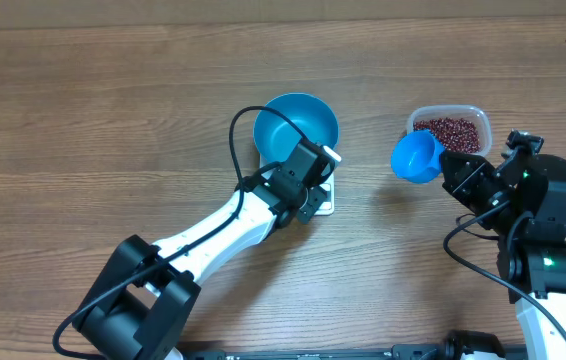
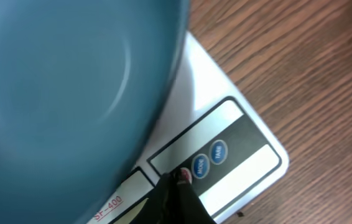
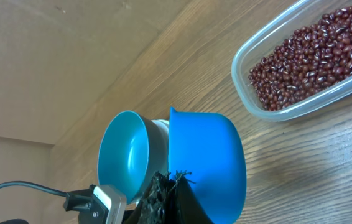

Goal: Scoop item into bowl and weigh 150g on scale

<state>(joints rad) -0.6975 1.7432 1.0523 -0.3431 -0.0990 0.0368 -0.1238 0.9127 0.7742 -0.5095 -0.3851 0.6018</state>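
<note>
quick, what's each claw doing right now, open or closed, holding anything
left claw: closed, holding nothing, tip at the buttons of the scale
right claw: closed on the blue scoop

A: Non-task stuff in view?
B: Clear plastic tub (image 1: 448,110), rounded-rect., far right on the wood-grain table (image 1: 83,120).
A: Anything w/ it?
B: Small bright blue scoop (image 1: 418,157), tilted, at the tub's front-left corner. From overhead it overlaps the tub's edge.
</note>
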